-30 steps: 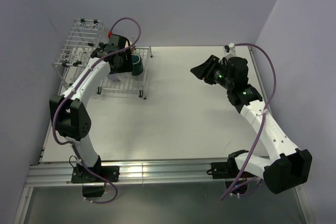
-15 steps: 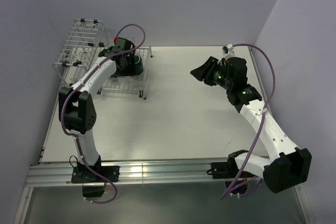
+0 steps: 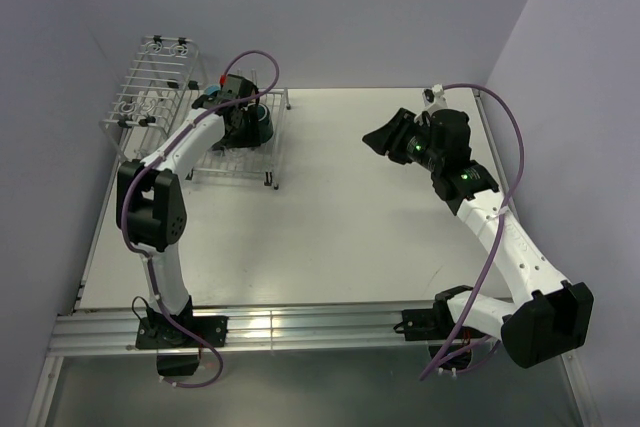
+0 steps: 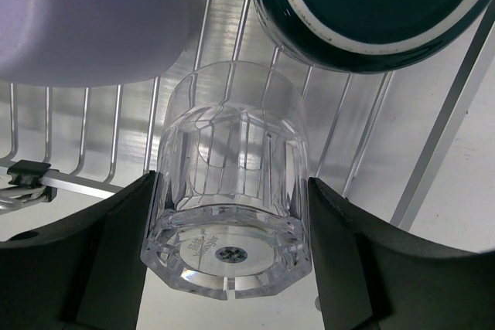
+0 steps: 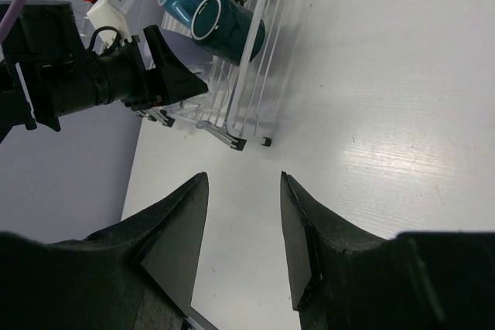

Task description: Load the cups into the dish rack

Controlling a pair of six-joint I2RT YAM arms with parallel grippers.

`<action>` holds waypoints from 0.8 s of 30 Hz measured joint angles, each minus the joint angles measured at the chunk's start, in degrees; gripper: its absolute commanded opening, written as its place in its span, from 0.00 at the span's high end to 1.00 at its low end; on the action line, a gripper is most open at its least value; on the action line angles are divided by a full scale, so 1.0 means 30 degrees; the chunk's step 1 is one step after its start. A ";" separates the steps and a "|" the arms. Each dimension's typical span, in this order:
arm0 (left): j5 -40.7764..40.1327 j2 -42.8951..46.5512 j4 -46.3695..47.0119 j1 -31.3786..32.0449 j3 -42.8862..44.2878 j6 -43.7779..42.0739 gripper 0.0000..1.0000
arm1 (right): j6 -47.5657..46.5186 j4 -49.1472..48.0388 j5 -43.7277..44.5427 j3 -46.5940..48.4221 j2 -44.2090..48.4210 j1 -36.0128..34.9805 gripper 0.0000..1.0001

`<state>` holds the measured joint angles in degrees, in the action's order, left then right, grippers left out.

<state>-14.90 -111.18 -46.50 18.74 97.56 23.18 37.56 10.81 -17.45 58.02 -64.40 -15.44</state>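
White table (image 3: 350,207), dish rack (image 3: 150,87) slats just beyond my left gripper (image 4: 232,195) | clamped on clear tumbler (image 4: 232,144) sides, mouth toward slats, presumably to drain | teal mug (image 4: 371,5) ahead-right, lavender tumbler (image 4: 85,21) ahead-left | right gripper (image 5: 244,191) spread, empty

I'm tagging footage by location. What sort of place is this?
Probably a robotics lab test cell, not a kitchen: white table boxed in by plain walls, two robot arms bolted to a metal rail, and a wire dish rack as prop.

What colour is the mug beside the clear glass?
The mug is dark teal with a white line; clearest in the left wrist view.
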 measured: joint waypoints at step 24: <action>-0.0160 -0.0073 0.0903 0.0000 -0.0364 -0.0015 0.22 | 0.0000 0.0000 -0.0058 -0.0138 -0.0109 0.0000 0.49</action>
<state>-15.38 -111.39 -43.79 18.74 96.47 23.14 37.56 10.81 -17.63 57.60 -64.73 -15.44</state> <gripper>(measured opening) 0.785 0.505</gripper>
